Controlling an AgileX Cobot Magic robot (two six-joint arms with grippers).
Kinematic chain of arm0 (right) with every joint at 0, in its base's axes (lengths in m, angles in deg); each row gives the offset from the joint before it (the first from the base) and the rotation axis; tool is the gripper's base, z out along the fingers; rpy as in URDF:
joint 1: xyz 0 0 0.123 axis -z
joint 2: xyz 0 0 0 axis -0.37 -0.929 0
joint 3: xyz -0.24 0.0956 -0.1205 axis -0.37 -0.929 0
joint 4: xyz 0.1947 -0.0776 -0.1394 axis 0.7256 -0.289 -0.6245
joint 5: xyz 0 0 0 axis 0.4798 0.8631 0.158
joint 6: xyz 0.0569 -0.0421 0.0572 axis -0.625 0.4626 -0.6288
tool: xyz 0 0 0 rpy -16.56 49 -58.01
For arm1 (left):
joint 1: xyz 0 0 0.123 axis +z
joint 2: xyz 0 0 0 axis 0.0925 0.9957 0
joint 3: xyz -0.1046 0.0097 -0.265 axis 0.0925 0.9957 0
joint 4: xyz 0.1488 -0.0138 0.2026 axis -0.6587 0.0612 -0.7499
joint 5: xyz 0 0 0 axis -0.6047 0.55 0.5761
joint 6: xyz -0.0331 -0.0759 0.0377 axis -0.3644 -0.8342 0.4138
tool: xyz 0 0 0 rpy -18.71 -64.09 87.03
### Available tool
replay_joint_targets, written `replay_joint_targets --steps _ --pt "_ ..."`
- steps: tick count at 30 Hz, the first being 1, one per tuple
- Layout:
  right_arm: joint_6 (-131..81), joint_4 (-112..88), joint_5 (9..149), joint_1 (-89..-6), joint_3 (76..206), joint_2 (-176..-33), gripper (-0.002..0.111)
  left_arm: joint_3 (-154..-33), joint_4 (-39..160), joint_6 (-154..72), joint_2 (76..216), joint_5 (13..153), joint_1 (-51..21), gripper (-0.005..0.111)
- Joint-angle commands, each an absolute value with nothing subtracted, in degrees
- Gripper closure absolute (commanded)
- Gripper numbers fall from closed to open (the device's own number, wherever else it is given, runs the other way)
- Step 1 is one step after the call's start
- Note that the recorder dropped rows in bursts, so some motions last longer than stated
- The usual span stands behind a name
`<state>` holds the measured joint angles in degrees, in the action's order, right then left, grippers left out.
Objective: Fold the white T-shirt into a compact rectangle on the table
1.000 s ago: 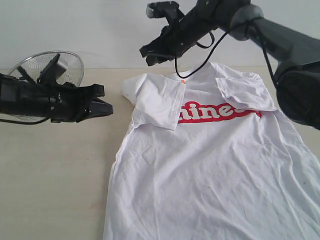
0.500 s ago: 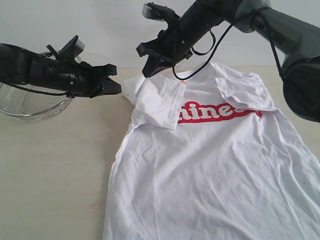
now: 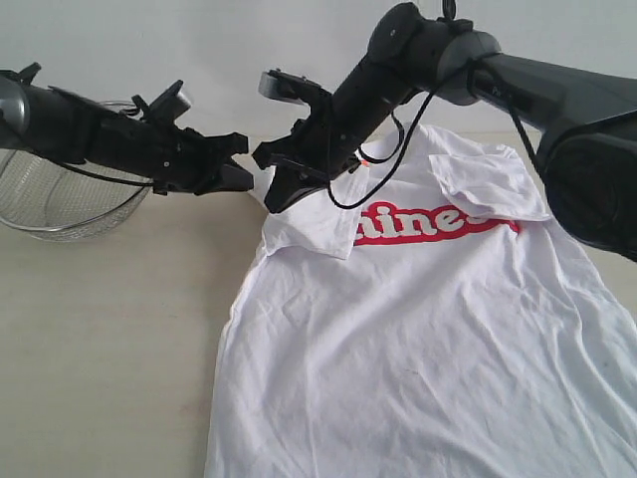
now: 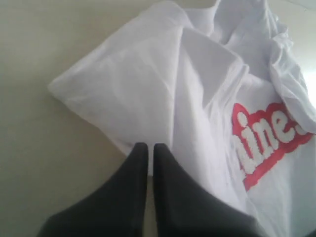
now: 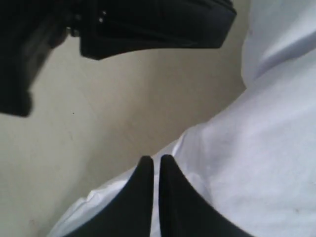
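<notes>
Mesh of a wire bowl [image 3: 60,204] near the worktop's [image 3: 100,349] far left edge shows only in the exterior view. So does the full spread of the wrinkled white T-shirt [image 3: 418,339], lying flat with its collar toward the far edge and both sleeves folded in beside the red lettering [image 3: 428,221]. The wrist views alone settle the grips: the left gripper [image 4: 146,146] has dark tapered fingers [image 4: 133,187] pressed together and empty, tips at the folded sleeve's [image 4: 128,94] edge, contact unclear, and the right gripper [image 5: 155,159] is likewise pressed together and empty over the shirt's edge.
</notes>
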<state>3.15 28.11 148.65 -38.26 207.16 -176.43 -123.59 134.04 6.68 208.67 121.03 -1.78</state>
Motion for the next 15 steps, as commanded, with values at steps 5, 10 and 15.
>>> replay_joint_targets --steps 5,10,15 --pt "3.8 28.7 148.7 -38.2 205.1 -172.7 0.108 -126.3 132.9 5.4 210.4 119.1 -2.3 0.102" --pt "5.9 28.7 148.7 -38.2 200.1 -170.5 0.108 -129.7 133.1 3.9 212.3 119.2 -3.2 0.102" --pt "8.2 30.8 148.7 -38.2 196.2 -170.0 0.108 -133.2 132.8 2.8 215.4 119.6 -3.6 0.102"
